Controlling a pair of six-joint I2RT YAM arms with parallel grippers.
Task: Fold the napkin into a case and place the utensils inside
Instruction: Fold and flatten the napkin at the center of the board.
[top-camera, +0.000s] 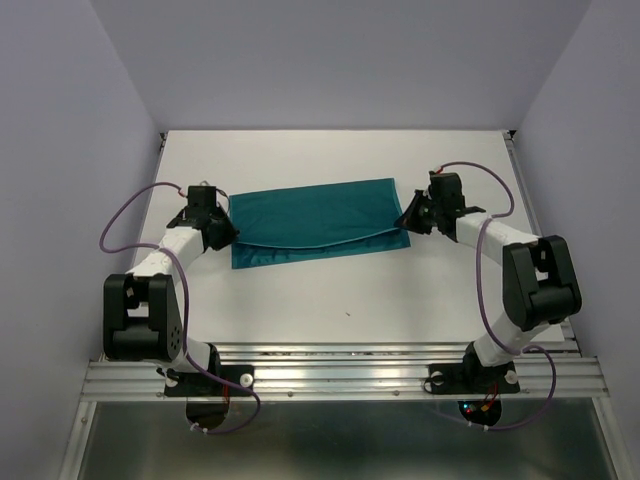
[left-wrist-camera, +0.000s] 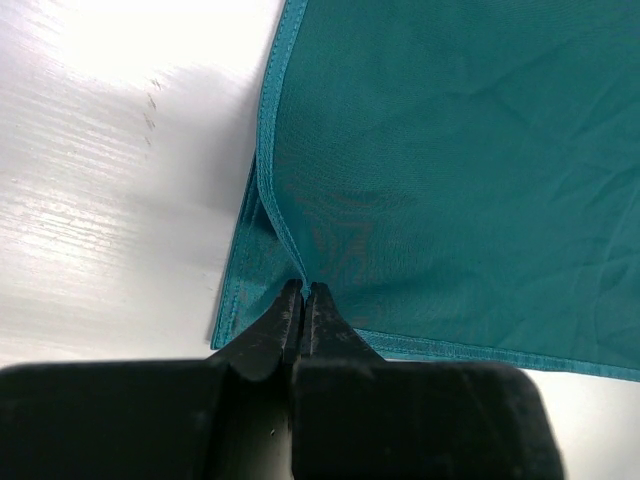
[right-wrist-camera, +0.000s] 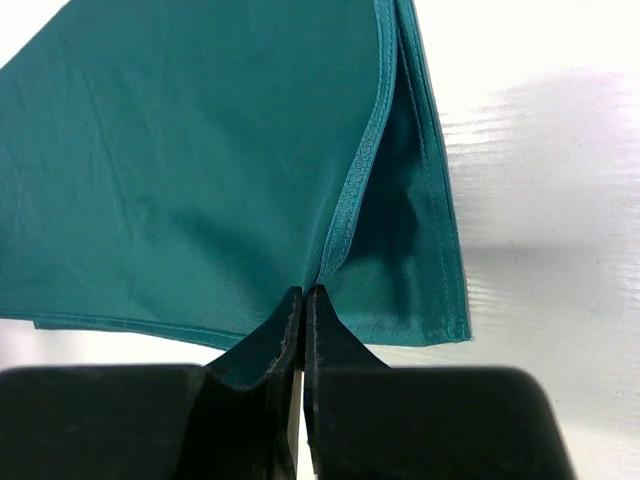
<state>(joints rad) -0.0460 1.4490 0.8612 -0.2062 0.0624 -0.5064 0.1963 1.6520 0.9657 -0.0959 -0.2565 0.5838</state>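
Pinching the left end of the napkin (top-camera: 315, 222), the left gripper (left-wrist-camera: 303, 290) is fully closed, tips nipped on the stitched hem of the upper layer where it lifts off the layer below. The napkin lies mid-table (top-camera: 330, 300), doubled into a long strip running left to right, a bit skewed. The layers aren't square: the lower one pokes out at the near-left corner.

At the right end, the right gripper (right-wrist-camera: 303, 293) is also clamped shut on the top layer's hem, with the under layer flat on the table beside it. No utensils show in any view.

The cloth looks thin, light and limp. It tents at each pinch and would likely sag in the middle if raised, so both ends probably need to travel together, kept taut. The hem looks the best hold, thicker than the open cloth and less likely to slip. The tabletop looks smooth, so the bottom layer may drag along. A fold seems in hand; the case isn't formed yet.
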